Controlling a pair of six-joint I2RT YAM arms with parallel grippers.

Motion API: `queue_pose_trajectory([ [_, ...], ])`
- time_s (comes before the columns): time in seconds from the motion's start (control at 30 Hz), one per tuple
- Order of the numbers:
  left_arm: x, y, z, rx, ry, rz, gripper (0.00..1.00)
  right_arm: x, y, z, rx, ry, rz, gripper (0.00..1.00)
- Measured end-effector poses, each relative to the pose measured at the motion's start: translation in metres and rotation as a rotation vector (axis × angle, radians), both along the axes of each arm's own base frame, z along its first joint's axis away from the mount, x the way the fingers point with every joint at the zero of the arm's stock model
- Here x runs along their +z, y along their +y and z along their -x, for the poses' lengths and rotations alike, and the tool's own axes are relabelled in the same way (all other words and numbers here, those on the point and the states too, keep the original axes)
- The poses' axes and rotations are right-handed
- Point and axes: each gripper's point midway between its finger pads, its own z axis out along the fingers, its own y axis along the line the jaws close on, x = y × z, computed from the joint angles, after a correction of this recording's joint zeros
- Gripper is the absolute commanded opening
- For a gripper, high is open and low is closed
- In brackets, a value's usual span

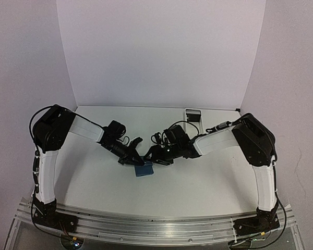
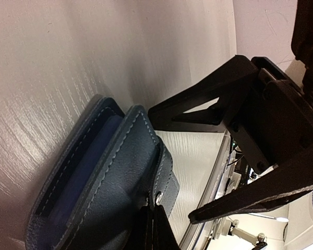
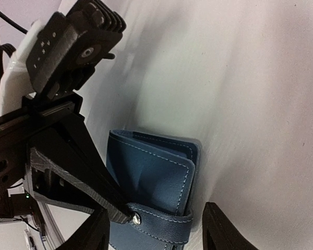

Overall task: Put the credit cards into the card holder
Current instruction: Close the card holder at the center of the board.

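The card holder (image 1: 144, 170) is a small dark-blue folded wallet lying flat on the white table. My left gripper (image 2: 154, 221) is shut on its snap tab (image 3: 136, 219), pinching the strap beside the metal snap. My right gripper (image 3: 156, 221) is open. Its two black fingers (image 3: 221, 229) straddle the strap end of the card holder (image 3: 154, 174) without touching it. In the left wrist view those spread fingers (image 2: 198, 107) stand just right of the card holder (image 2: 109, 177). In the top view the left gripper (image 1: 134, 158) and right gripper (image 1: 156, 157) meet at the card holder. The credit cards are out of view.
A long white tray (image 1: 192, 114) stands at the back of the table, right of centre. White walls close the table at the back and sides. The metal rail (image 1: 156, 224) with both arm bases runs along the near edge.
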Motion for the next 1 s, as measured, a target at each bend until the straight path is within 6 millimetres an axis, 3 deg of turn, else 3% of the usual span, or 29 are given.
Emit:
queue_pose_trajectory([
  [0.47,0.001,-0.002,0.003,0.000,0.022,0.000,0.00,-0.006,0.006,0.006,0.002,-0.042,0.091,0.45],
  [1.0,0.004,-0.006,0.010,0.030,0.125,-0.013,0.00,-0.007,-0.006,0.011,-0.008,-0.026,0.107,0.44],
])
